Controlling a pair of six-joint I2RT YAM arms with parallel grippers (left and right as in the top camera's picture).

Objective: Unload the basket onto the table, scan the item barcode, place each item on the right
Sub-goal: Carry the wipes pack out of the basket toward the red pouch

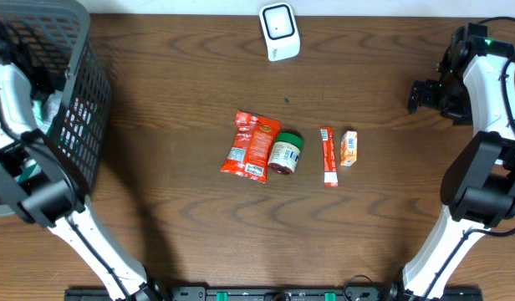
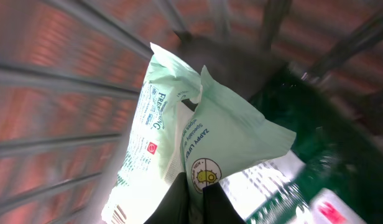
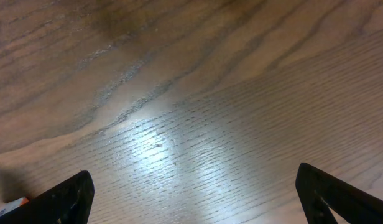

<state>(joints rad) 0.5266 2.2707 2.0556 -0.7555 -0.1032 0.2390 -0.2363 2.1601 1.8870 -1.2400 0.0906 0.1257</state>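
A: Where do we find the left gripper [image 2: 196, 198]?

B: Down inside the dark mesh basket [image 1: 84, 92] at the table's far left corner. In the wrist view we see its two dark fingers pressed together on the lower edge of a pale green plastic packet with printed text and a round yellow logo [image 2: 179, 124].

A: So the packet is pinched, not loose?

B: Yes. The film sits right between the fingers and the packet stands up from them, crumpled at its top. Just to its right we make out a darker green package [image 2: 303, 180], too blurred to read. The basket's walls blur behind both.

A: And the right gripper [image 3: 193, 186]?

B: Its fingers are spread wide above the bare brown wooden table [image 1: 174, 84] on the right side, touching nothing.

A: What else do we have on the table?

B: A white barcode scanner [image 1: 279, 31] at the far edge, centre. In the middle, a row: a red snack pouch [image 1: 251, 146], touching a green-lidded jar lying on its side [image 1: 285, 152], then a thin red stick sachet [image 1: 328, 155] and, just beside it, a small orange carton [image 1: 349, 148]. All are well apart from the basket.
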